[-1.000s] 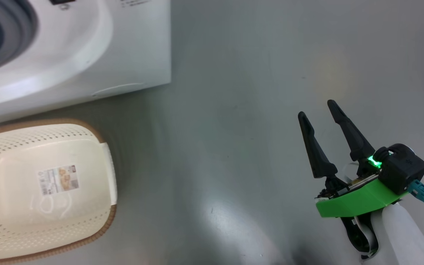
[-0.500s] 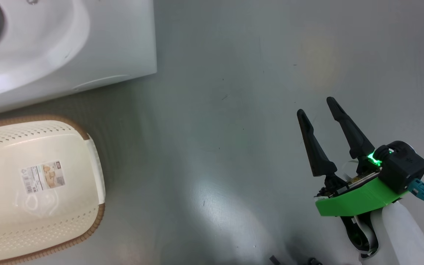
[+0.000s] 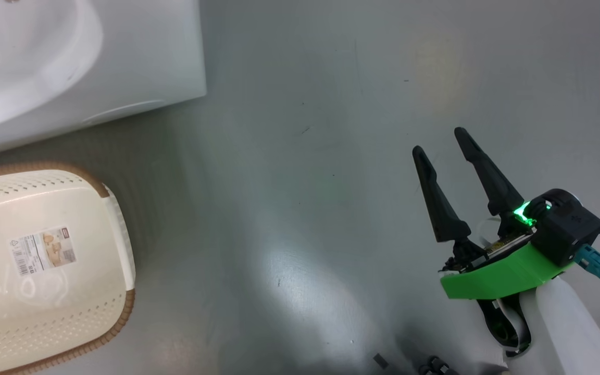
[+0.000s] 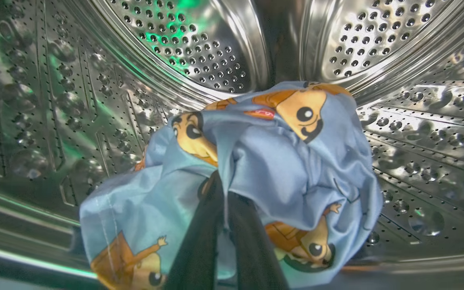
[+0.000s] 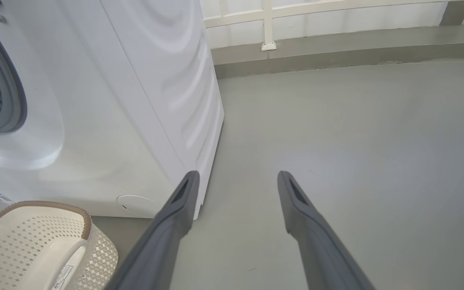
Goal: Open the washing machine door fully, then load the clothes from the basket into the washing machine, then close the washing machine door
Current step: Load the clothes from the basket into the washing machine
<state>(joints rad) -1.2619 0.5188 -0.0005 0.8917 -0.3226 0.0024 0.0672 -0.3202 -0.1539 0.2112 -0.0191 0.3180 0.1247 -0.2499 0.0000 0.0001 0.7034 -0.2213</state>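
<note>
**Gripping the clothes inside the drum**

Reaching into the washing machine, the left gripper has its two dark fingers pressed together. A thin fold of the clothes is caught between them, and the fingertips themselves are buried under the fabric.

The clothes form a crumpled light blue bundle printed with orange-and-brown cartoon faces, sitting in the perforated steel drum. In the left wrist view the bundle's long axis slants from lower left to upper right. Its lower end spreads toward the drum's front lip, and its upper end points toward the back wall.

The right gripper hangs released over the bare grey floor, jaws spread wide with nothing between them. In the head view its fingers point up and slightly to the left. In the right wrist view they point at the floor just beside the machine's front corner.

The basket rests on the floor close to the foot of the machine, well apart from the right gripper, with its barcode sticker facing the head camera. It is cut off by the frame edge, so its long axis cannot be told. The grey gasket rings the machine's opening.
</note>
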